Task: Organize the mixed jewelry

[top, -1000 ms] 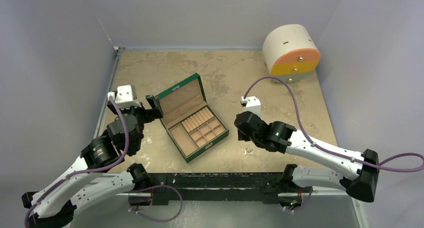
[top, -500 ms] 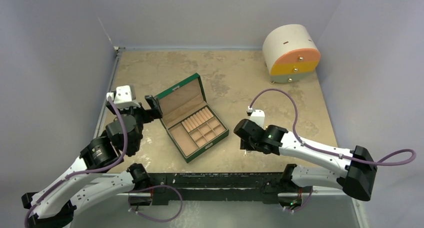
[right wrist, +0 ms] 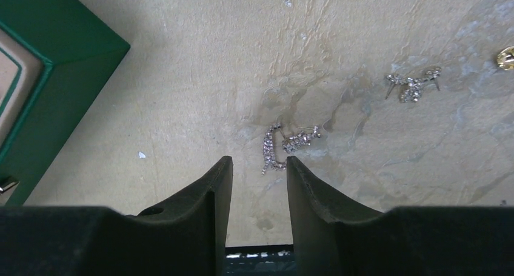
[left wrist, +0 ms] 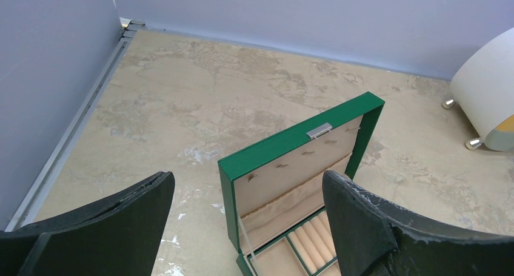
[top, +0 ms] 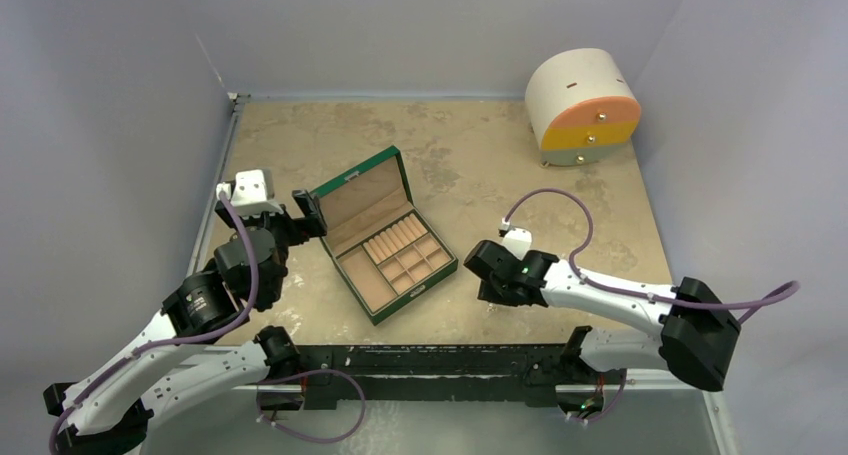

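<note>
The mixed jewelry shows in the right wrist view, lying loose on the tan table. A sparkly silver earring (right wrist: 276, 147) lies just beyond the tips of my right gripper (right wrist: 259, 161), which is open, narrow, points down and holds nothing. A second sparkly earring (right wrist: 412, 87) lies farther right, and a small gold piece (right wrist: 506, 57) is at the frame edge. In the top view the right wrist hides these pieces. My left gripper (left wrist: 246, 179) stands wide open and empty, hovering left of the green box (top: 385, 237), whose lid is up.
The green box (left wrist: 291, 145) shows tan compartments and ring rolls; its corner (right wrist: 54, 57) is left of the right gripper. A round white-and-orange drawer cabinet (top: 582, 105) stands at the back right. The table's near edge (right wrist: 257, 252) lies just behind the right fingers.
My right arm has drawn back toward the near edge and come down over the jewelry, its jaws a little narrower. The left arm has stayed put.
</note>
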`<act>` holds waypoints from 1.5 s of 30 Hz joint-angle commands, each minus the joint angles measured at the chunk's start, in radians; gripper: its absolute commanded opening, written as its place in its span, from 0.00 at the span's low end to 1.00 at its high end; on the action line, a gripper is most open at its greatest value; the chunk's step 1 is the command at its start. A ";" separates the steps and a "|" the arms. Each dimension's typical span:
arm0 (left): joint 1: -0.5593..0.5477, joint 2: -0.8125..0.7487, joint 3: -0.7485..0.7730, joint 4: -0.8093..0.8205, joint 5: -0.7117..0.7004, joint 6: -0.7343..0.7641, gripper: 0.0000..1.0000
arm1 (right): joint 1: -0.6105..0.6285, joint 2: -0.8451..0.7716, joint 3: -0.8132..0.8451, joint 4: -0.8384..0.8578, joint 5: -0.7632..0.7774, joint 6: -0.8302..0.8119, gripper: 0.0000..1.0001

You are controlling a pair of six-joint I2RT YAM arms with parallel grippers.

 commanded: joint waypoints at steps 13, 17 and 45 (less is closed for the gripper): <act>0.007 -0.003 0.000 0.029 0.001 -0.001 0.92 | -0.014 0.099 -0.010 0.071 -0.031 0.092 0.38; 0.007 -0.006 0.000 0.029 0.001 -0.001 0.92 | -0.017 0.115 -0.010 0.071 -0.027 0.098 0.37; 0.007 -0.010 -0.001 0.029 -0.001 -0.002 0.92 | -0.020 0.147 -0.028 0.086 -0.027 0.118 0.00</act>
